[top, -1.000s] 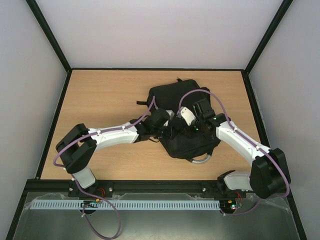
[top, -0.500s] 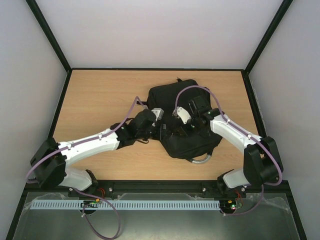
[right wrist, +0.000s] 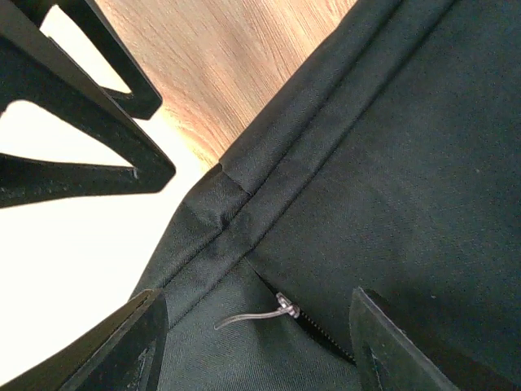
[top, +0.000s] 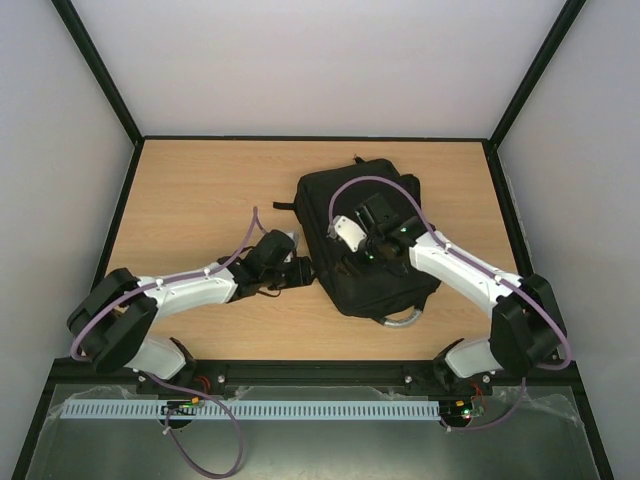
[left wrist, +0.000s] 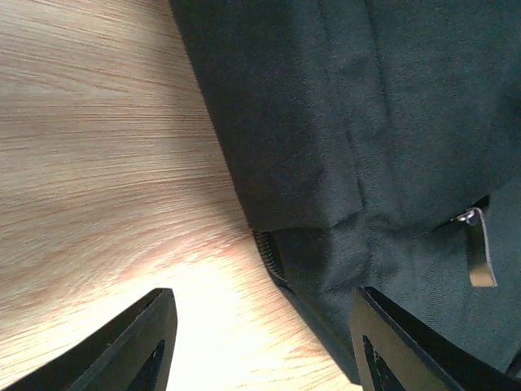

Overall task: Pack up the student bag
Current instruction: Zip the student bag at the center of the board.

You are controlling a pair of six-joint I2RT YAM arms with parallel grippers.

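Student bag (top: 365,287) lay slightly right of the middle of the table (top: 200,190). The left gripper (left wrist: 260,334) had pulled back leftward off the bag and hung over bare wood just beside its left edge, jaws spread and empty. The right gripper (right wrist: 256,334) stayed above the bag, jaws spread, empty, over a zip pull (right wrist: 252,316).

Student bag (top: 375,285): I see a large black backpack of soft fabric lying flat on the wooden table (top: 200,190), right of centre and slightly askew. A grey loop handle (top: 400,320) curls out at its near end. My wrist views show woven cloth, a folded seam and a zip pull (right wrist: 252,316); the zip seems closed, though shadow hides part.
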